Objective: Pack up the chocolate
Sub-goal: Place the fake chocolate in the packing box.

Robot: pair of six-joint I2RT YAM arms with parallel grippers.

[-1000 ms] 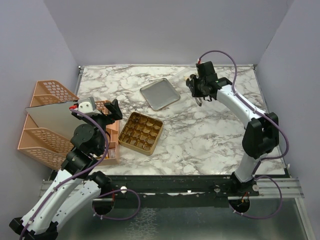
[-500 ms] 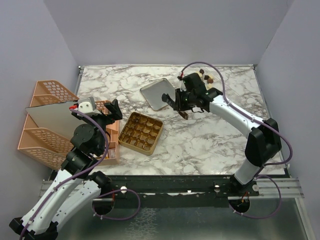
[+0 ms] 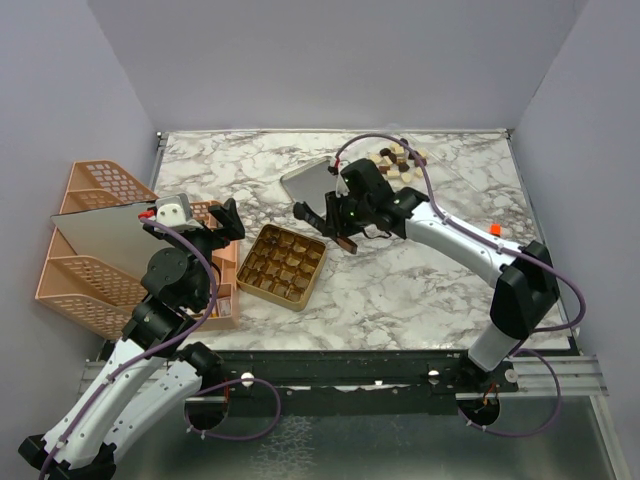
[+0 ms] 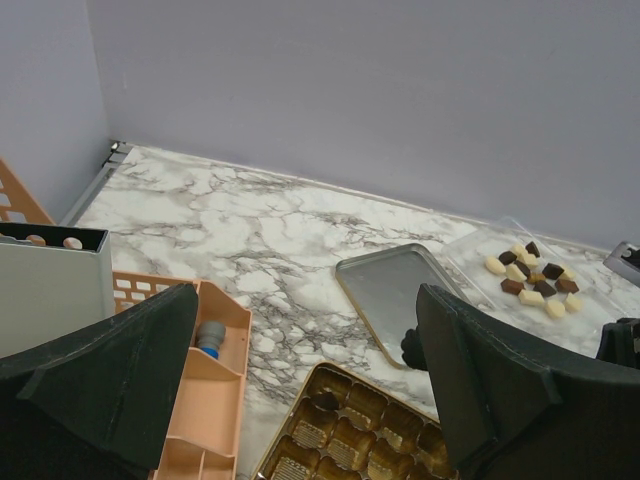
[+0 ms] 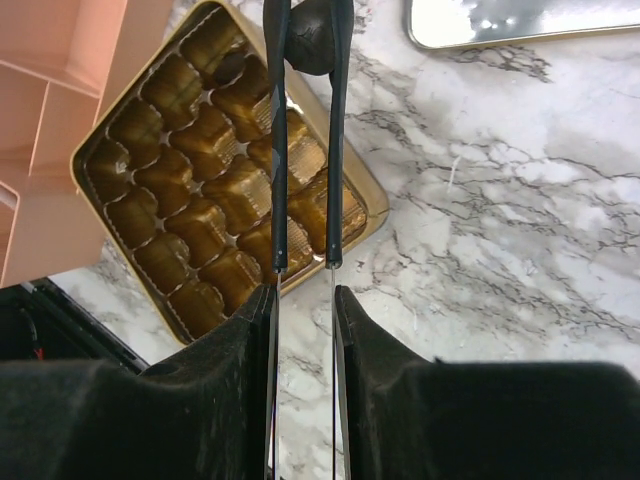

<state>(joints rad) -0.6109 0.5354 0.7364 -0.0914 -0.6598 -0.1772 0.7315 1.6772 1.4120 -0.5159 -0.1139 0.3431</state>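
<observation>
Robot packs sweets: the right hand point(image 5: 308, 40) is clamped on a pair of thin black tongs, with a single dark chocolate piece point(image 5: 312, 28) pinched between their arms and held at the rim of the golden-brown tray point(image 3: 283, 265) on the marbled desk point(image 3: 420, 275), on the side of the tray that faces the silver lid point(image 4: 395, 298). The lid lies flat just beyond the tray, partly hidden by the right arm in the overhead view. The loose chocolate point(image 3: 398, 158), a cluster of dark, light brown and cream-white pieces, rests well beyond the tray, past the lid, toward the far right of the desk. Inside the tray, what looks like another dark piece point(image 4: 322, 401) sits in a compartment near the far corner. To the left of the tray, the left hand point(image 3: 228, 215) hovers with its fingers spread wide, gripping nothing, above an orange organizer point(image 3: 222, 285) that lies just beside the tray. Orange mesh file racks point(image 3: 95, 255) stand farther left of the tray.
</observation>
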